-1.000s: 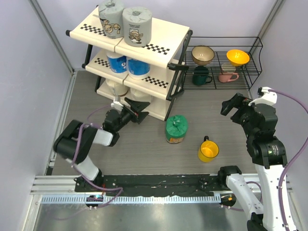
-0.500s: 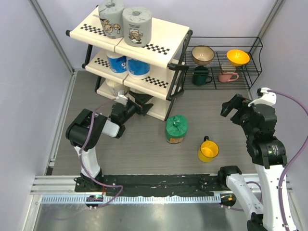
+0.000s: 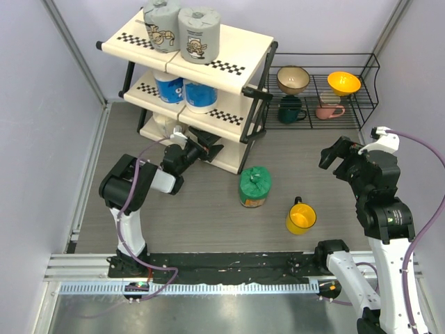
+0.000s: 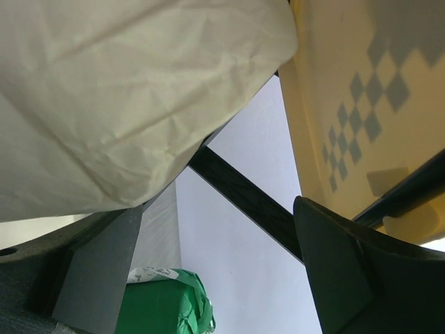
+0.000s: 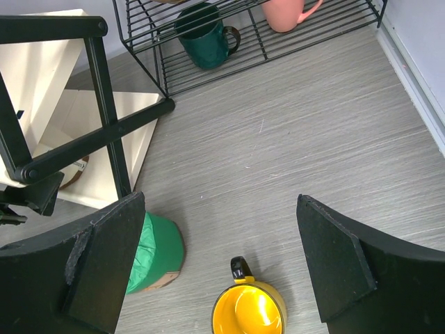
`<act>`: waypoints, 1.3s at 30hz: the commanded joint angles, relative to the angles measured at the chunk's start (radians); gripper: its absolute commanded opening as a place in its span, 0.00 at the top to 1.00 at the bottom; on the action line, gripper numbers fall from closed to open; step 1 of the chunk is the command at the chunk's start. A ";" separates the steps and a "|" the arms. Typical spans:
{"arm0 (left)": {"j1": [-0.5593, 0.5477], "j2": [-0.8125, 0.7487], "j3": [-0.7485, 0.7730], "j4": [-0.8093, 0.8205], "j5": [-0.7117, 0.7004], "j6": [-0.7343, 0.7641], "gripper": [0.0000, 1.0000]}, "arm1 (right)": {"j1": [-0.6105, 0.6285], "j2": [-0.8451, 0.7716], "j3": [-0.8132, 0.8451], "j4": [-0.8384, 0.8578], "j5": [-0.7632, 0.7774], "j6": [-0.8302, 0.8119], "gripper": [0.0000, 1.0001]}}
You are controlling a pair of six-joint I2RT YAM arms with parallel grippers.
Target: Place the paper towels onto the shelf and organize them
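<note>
Seven paper towels are seen. Two grey rolls [image 3: 161, 26] [image 3: 199, 33] are stood side by side on the top tier of the shelf [image 3: 229, 59], which is set at the table's [image 3: 208, 216] far left corner. Two blue-and-white rolls [image 3: 169, 87] [image 3: 198, 96] are stood on the middle tier. A cream roll [image 3: 165, 126] is partly seen at the left end of the bottom tier. A second cream roll [image 4: 125, 104] is seen close up in the left wrist view, under the shelf panel, against the left finger [image 4: 97, 271] but clear of the right one. The green roll [image 3: 254, 186] is stood upright near the middle of the table, apart from the shelf.

The left gripper [image 3: 201, 148] is reached in at the bottom tier, its jaws spread wide and clamped on nothing. The right gripper [image 5: 220, 198] is held above the right side of the table, jaws wide apart and empty.

A yellow mug [image 3: 301, 217] is placed near the green roll, toward the near edge. A black wire rack [image 3: 368, 69] of cups and bowls is set at the far right corner.
</note>
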 commanded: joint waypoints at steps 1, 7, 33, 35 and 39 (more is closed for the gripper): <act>0.001 -0.001 -0.008 0.123 -0.035 -0.006 0.05 | 0.001 -0.001 -0.003 0.024 0.012 -0.020 0.05; 0.007 0.039 -0.014 0.177 -0.056 -0.035 0.05 | 0.000 0.005 -0.003 0.026 0.006 -0.022 0.05; 0.079 0.128 0.061 0.178 -0.096 -0.082 0.05 | 0.000 0.017 0.000 0.026 0.008 -0.026 0.05; 0.085 0.129 0.069 0.177 -0.094 -0.085 0.05 | 0.001 0.016 0.000 0.026 0.008 -0.025 0.05; 0.093 0.134 0.078 0.171 -0.091 -0.084 0.05 | 0.000 0.016 -0.001 0.026 0.008 -0.025 0.05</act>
